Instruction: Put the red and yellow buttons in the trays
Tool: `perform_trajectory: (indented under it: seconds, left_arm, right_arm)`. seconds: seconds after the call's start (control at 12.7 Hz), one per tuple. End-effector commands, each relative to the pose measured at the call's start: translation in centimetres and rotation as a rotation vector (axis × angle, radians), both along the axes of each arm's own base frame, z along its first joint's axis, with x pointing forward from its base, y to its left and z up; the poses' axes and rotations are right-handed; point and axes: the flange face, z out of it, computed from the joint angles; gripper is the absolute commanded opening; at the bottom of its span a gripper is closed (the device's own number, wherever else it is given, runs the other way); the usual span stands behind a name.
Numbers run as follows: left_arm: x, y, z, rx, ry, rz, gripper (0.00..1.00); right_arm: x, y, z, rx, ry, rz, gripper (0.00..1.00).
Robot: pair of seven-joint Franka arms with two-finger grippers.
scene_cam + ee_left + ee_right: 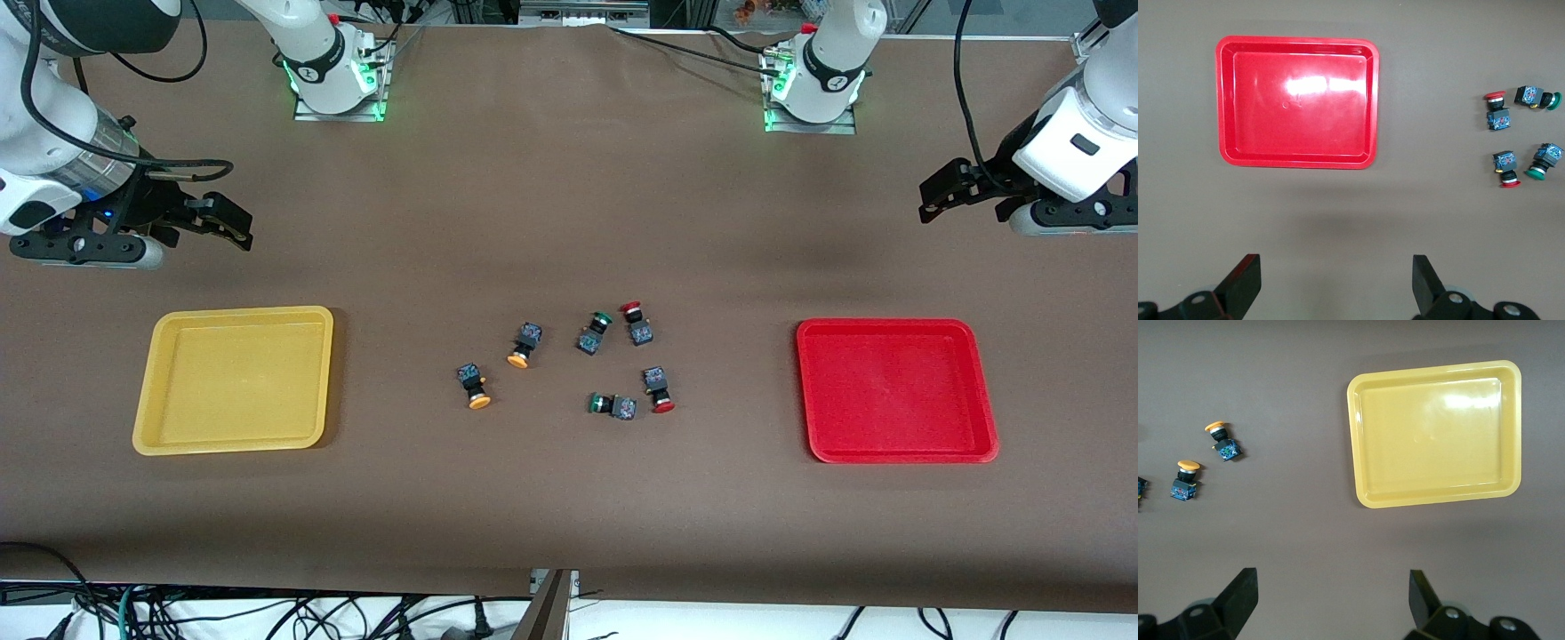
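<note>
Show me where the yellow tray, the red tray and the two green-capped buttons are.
yellow tray (234,316): front view, on its rim.
red tray (889,325): front view, on its rim.
green-capped button (604,318): front view, on its cap.
second green-capped button (593,403): front view, on its cap.

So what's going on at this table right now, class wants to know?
Nothing is being handled yet. Two red buttons, two yellow buttons and two green ones lie mid-table between the yellow tray and the red tray, both with nothing in them. The right gripper hangs open above the table near the yellow tray; the left gripper hangs open near the red tray.
</note>
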Motion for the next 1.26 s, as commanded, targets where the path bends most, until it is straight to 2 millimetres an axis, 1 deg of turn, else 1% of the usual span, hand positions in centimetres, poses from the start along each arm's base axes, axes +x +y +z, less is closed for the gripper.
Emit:
perform_trajectory:
  seconds: [0.0, 0.24, 0.47, 0.63, 0.79, 1.1, 1.18]
  left_arm:
    - [-0.13, 0.23, 0.04, 0.020, 0.008, -0.007, 1.00]
    - [-0.14, 0.16, -0.08, 0.022, 0.014, -0.008, 1.00]
    - [-0.19, 0.06, 0.80, 0.019, 0.002, -0.008, 1.00]
    - [-0.23, 0.32, 0.78, 0.020, 0.011, -0.007, 1.00]
    - [-0.19, 0.66, 0.62, 0.020, 0.016, 0.001, 1.00]
    - [-0.25, 0.25, 0.48, 0.021, 0.023, -0.005, 1.00]
    - [-0.20, 0.33, 0.40, 0.021, 0.025, -0.004, 1.00]
  right_arm:
    - [-0.07, -0.58, 0.68, 0.019, 0.009, 0.008, 1.00]
    - [-0.09, -0.62, 0.98, 0.017, 0.004, 0.019, 1.00]
    - [-0.41, -0.44, 1.39, 0.010, 0.000, 0.020, 1.00]
    - [-0.76, -0.81, 1.26, -0.001, 0.029, 0.016, 1.00]
    - [-0.69, -0.90, 1.30, -0.002, 0.025, 0.013, 1.00]
    - [-0.68, -0.62, 1.38, 0.002, 0.027, 0.024, 1.00]
    - [-0.64, -0.82, 1.45, -0.001, 0.025, 0.025, 1.00]
